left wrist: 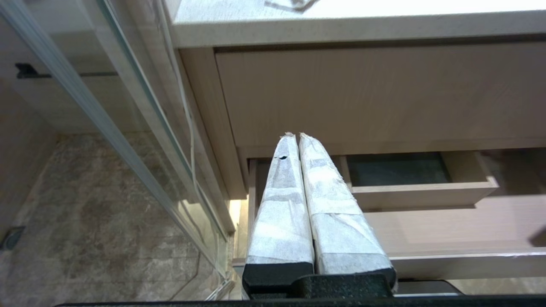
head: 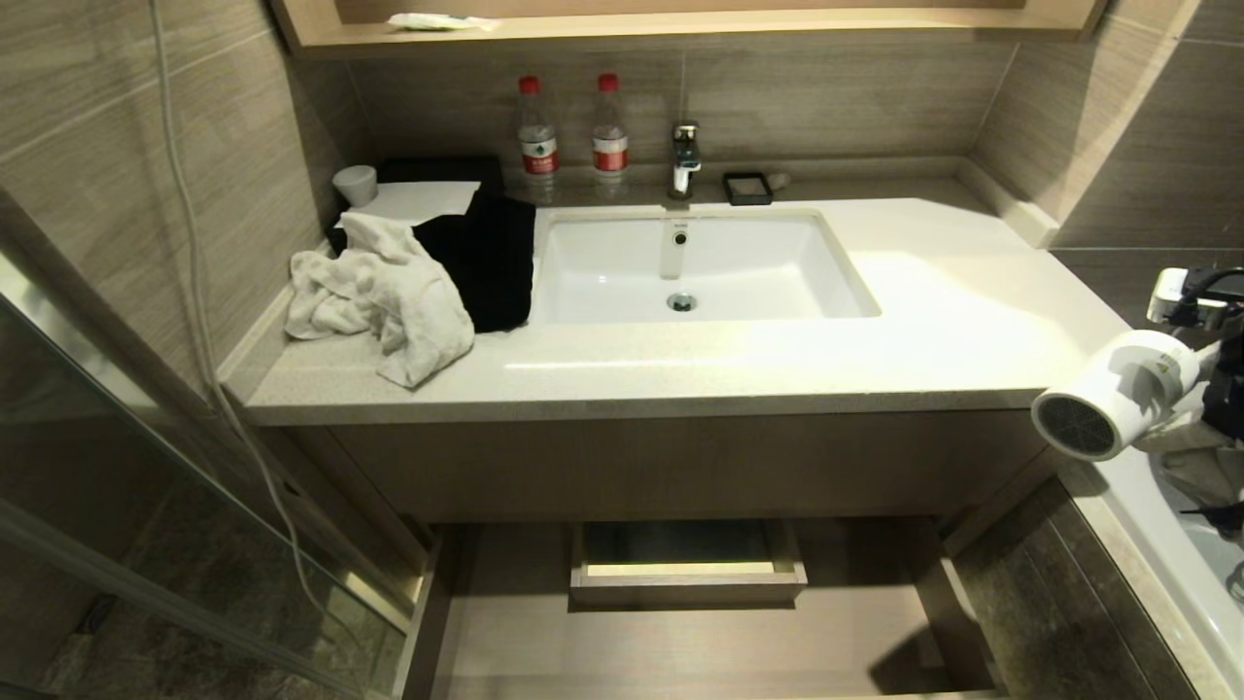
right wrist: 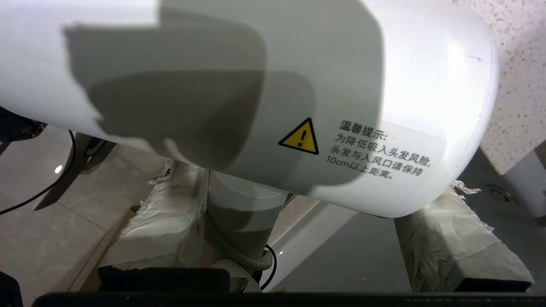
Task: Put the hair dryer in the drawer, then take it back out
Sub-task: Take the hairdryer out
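while spread wide, right hand point(right wrist: 298, 238) grips hair dryer point(right wrist: 256, 85).

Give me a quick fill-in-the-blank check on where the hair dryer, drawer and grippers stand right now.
1. The hair dryer is held by the ____ gripper.
2. The drawer below the countertop stands ____.
3. The left gripper has its fingers ____.
4. The white towel lies on the sink's ____ side in the head view.

Missing words: right; open; shut; left
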{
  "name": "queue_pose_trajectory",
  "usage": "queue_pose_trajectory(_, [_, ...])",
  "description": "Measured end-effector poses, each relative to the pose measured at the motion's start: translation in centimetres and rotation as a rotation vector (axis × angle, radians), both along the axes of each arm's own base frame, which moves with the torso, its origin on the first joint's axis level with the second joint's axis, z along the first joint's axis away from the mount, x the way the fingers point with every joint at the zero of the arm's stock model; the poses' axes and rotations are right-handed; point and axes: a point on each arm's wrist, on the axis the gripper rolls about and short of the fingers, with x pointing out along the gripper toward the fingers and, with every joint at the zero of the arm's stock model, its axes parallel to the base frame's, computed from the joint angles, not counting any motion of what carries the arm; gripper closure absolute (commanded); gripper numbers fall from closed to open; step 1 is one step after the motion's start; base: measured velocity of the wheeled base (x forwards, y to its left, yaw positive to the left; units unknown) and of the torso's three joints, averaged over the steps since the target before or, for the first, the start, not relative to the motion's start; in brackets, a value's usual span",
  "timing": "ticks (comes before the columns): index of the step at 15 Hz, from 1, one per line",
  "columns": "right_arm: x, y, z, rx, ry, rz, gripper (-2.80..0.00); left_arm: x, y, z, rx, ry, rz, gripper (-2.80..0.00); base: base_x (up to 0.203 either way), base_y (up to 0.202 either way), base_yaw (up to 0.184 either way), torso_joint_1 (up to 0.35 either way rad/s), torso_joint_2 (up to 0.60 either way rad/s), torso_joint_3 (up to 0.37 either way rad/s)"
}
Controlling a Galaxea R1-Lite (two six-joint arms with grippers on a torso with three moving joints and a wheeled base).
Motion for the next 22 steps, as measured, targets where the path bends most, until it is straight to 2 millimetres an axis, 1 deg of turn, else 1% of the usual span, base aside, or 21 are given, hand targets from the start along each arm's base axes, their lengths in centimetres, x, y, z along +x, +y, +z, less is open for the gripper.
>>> queue_pose_trajectory(6, [-0.14, 0.08, 0.01, 0.004, -0.002, 0.003, 0.00, 0.00, 0.00, 0.00, 0.000, 0.000, 0.000, 0.00, 0.000, 0.000, 0.000, -0.174, 0.34, 0.169])
queue_pose_trajectory(10, [-0.63, 0.29, -0.27, 0.010, 0.011, 0.003, 0.00, 0.00, 0.00, 0.01, 0.000, -0.001, 0.000, 0.00, 0.000, 0.000, 0.000, -0.203, 0.39, 0.190])
queue_pose_trajectory(22, [-0.98, 0.40, -0.07, 0.007, 0.006, 0.001, 0.00, 0.00, 0.00, 0.02, 0.000, -0.002, 0.000, 0.00, 0.000, 0.000, 0.000, -0.281, 0.53, 0.243])
